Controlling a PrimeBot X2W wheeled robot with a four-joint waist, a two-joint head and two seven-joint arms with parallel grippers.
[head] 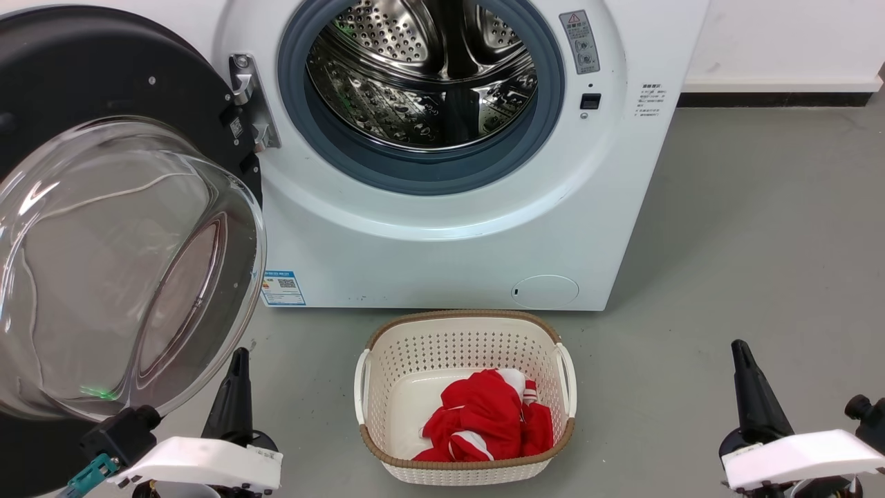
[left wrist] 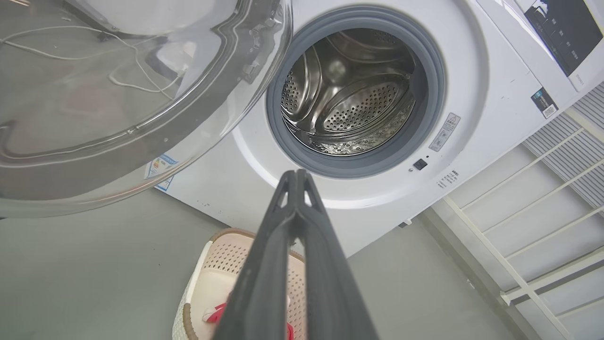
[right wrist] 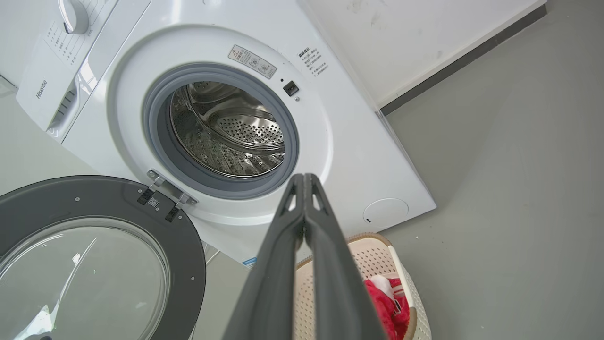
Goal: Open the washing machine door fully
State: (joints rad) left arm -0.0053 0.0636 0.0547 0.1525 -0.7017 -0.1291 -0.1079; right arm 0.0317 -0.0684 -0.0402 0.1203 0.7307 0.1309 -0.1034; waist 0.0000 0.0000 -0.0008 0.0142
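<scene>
On the grey floor [head: 760, 242], a white washing machine [head: 449, 242] is standing. The washing machine door [head: 83, 76] is hanging wide open at its left side. A laundry basket [head: 462, 330] is sitting in front, holding red clothes [head: 484, 415]. The left gripper [left wrist: 296, 174] and the right gripper [right wrist: 305, 177] are pressing their fingers [left wrist: 278, 264] together, holding nothing.
</scene>
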